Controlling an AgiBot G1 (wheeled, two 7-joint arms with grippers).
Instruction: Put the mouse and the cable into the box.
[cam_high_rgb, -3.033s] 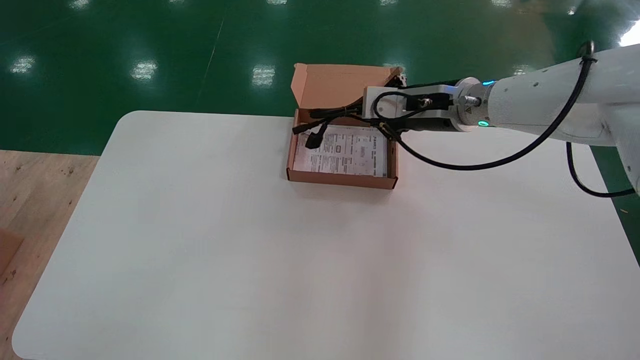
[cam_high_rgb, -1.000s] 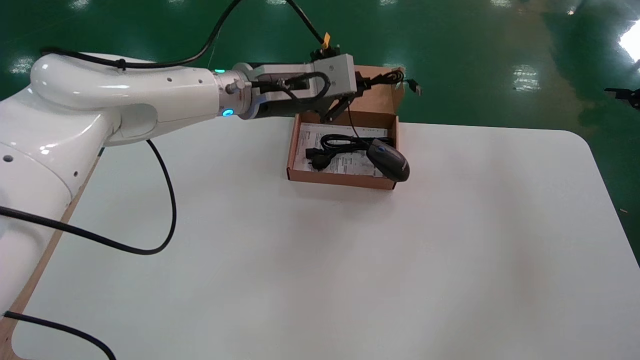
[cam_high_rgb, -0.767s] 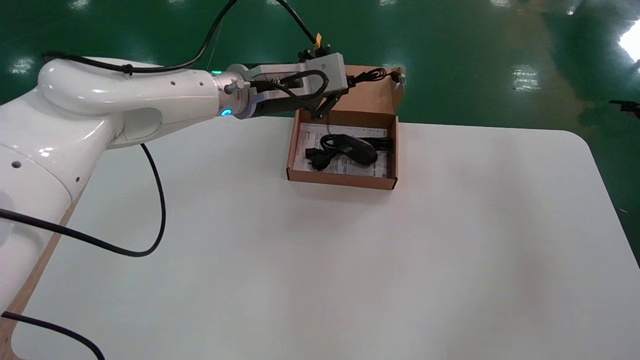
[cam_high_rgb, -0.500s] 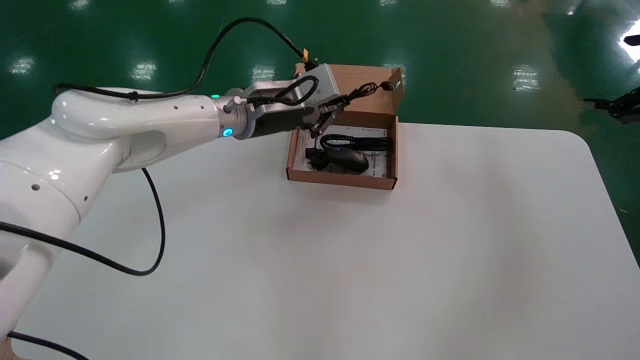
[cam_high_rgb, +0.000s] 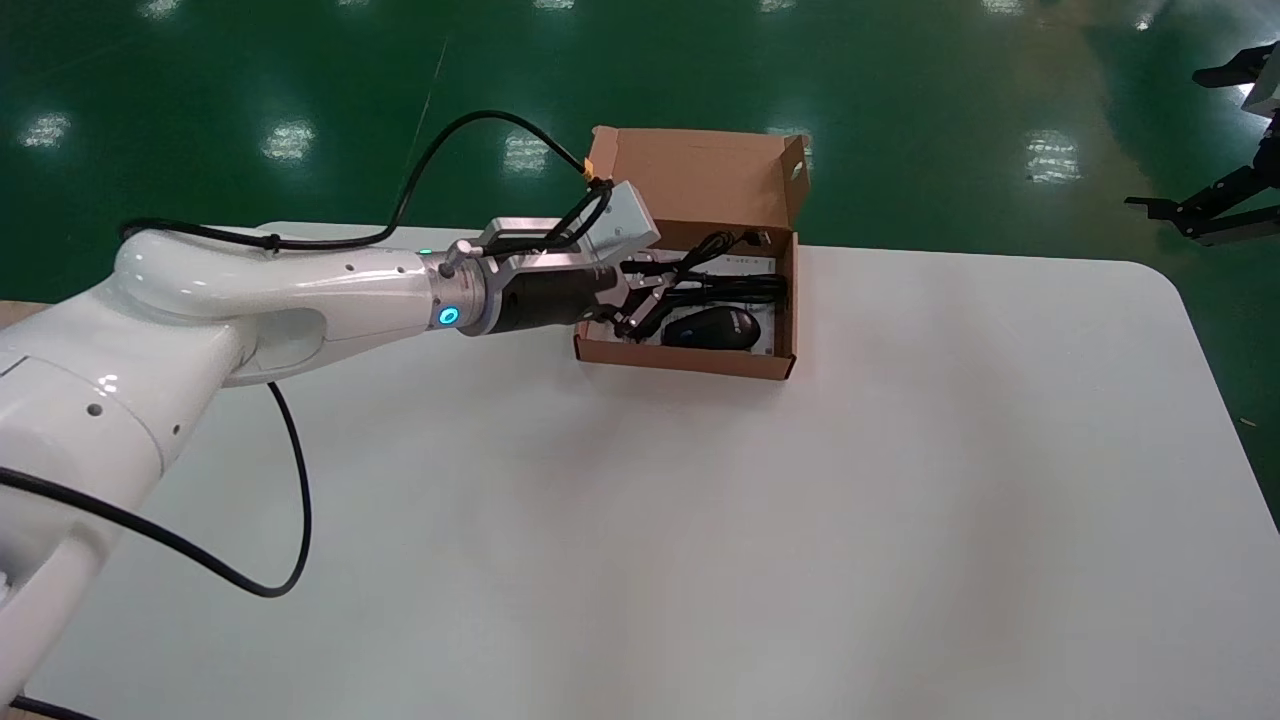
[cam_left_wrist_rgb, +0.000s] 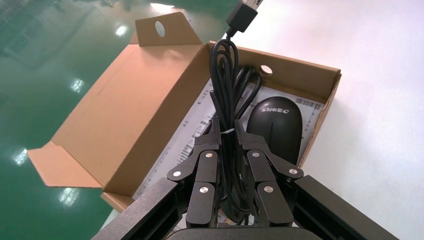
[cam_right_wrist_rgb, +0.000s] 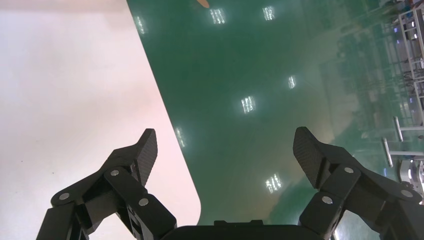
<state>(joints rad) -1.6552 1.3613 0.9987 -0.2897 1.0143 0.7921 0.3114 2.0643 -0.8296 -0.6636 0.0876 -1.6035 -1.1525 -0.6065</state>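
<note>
My left gripper (cam_left_wrist_rgb: 227, 132) was clamped on the bundled black cable (cam_left_wrist_rgb: 226, 85), low over the left end of the cardboard box (cam_left_wrist_rgb: 320, 80). Just beyond my fingers, the mouse (cam_left_wrist_rgb: 275, 125) lay inside the box on a printed sheet (cam_left_wrist_rgb: 195, 125). Far off, my right gripper (cam_right_wrist_rgb: 227, 145) hung spread wide past the table (cam_high_rgb: 700, 550) edge.

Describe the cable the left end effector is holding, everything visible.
The cable is black and thin, looped into a long bundle cinched by a pale tie, with a USB plug at its free end. The left end effector clamps it near the tie, over the open box, beside the mouse. Its near end is hidden under the end effector.
</note>
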